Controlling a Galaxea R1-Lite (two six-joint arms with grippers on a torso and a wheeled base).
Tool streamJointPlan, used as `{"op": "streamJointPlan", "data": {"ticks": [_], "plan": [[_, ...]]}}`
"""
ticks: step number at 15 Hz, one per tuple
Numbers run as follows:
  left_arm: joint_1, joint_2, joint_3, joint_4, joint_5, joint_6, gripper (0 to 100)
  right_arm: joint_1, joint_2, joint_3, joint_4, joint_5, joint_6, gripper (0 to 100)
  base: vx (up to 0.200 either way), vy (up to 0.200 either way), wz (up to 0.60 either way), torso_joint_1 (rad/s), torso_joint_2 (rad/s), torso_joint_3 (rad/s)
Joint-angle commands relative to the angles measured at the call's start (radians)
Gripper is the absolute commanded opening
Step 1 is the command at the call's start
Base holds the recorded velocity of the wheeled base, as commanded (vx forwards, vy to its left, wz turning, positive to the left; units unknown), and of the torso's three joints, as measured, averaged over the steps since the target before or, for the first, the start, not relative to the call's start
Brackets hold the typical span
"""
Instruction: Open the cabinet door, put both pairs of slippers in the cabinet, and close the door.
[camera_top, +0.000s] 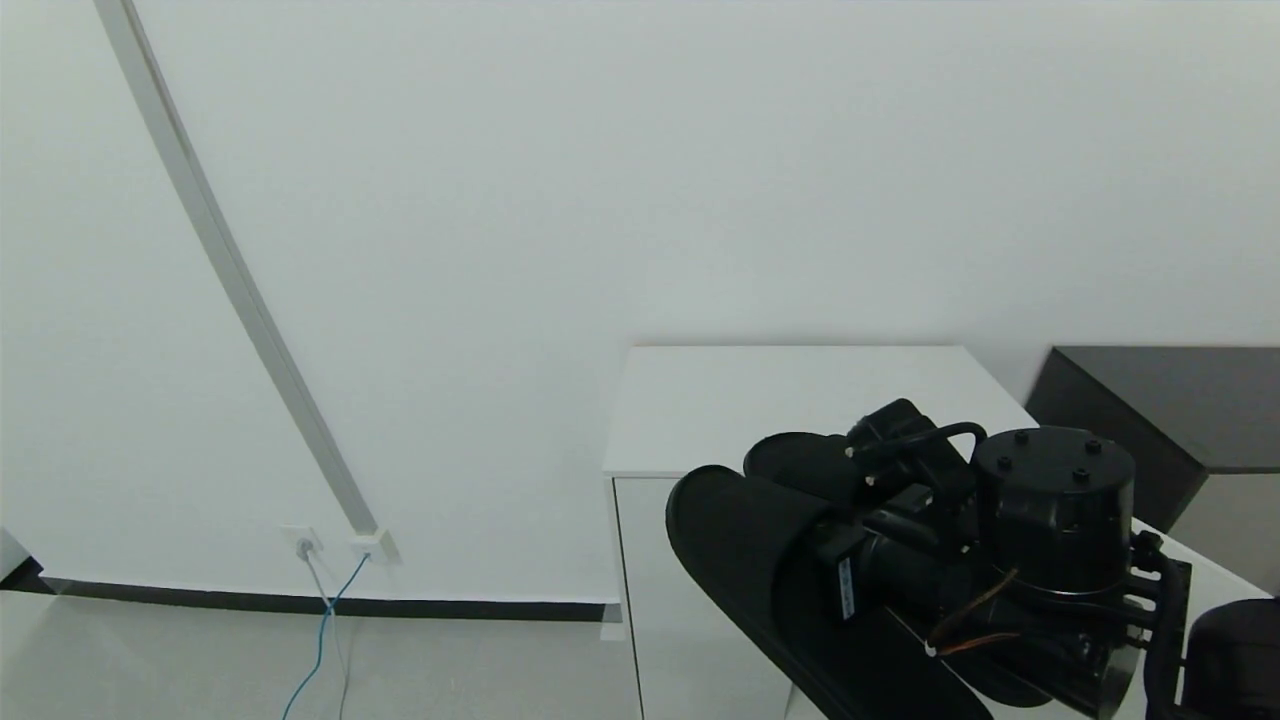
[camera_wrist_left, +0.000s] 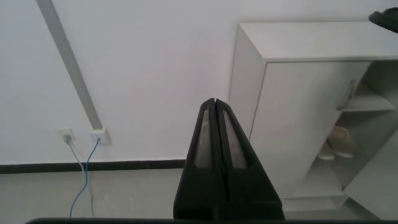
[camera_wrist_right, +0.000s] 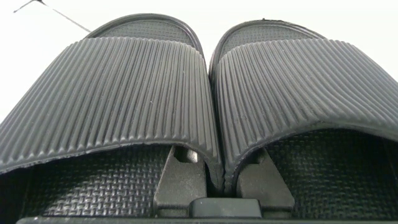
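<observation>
Right wrist view: pair of black slippers (camera_wrist_right: 124, 87) lies side by side, ribbed straps uppermost, textured footbeds below. The right gripper (camera_wrist_right: 214, 177) sits at lower centre of the frame with one finger (camera_wrist_right: 180, 183) under each strap, jaws drawn nearly together on the two adjoining inner walls, so both slippers are carried in one pinch. Head view: same pair (camera_top: 740, 540) hangs at lower right of the frame, in front of the white cabinet (camera_top: 780, 400), not yet inside it. Left wrist view: left gripper (camera_wrist_left: 215, 112) at centre, jaws pressed flat together with nothing between them. The cabinet (camera_wrist_left: 298, 93) stands at the right of that frame with its inside open to view, and a pale pair of slippers (camera_wrist_left: 341, 142) appears to rest on a lower shelf. Judgement: the slippers look light, soft and bendy, probably foam or rubber; the ribbing and tread should resist slipping. Pinching the paired inner walls near the strap seems the sound hold. Risk: the soft walls may fold and let one slipper twist or sag loose.
</observation>
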Motion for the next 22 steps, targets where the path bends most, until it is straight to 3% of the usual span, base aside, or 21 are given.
{"op": "streamJointPlan", "data": {"ticks": [1, 18, 22], "plan": [[0.001, 0.0, 0.001, 0.0, 0.0, 0.0, 0, 0.003, 0.0, 0.006, -0.002, 0.001, 0.0, 0, 0.0, 0.0, 0.0, 0.0, 0.0, 0.0], [0.001, 0.0, -0.001, 0.0, 0.0, -0.001, 0, 0.02, 0.011, 0.006, -0.002, 0.001, -0.012, 0, 0.0, 0.0, 0.0, 0.0, 0.0, 0.0], [0.001, 0.0, -0.001, 0.0, 0.0, -0.001, 0, 0.02, 0.005, 0.008, -0.003, 0.001, -0.014, 0, 0.0, -0.2, 0.0, 0.001, 0.0, 0.002]]}}
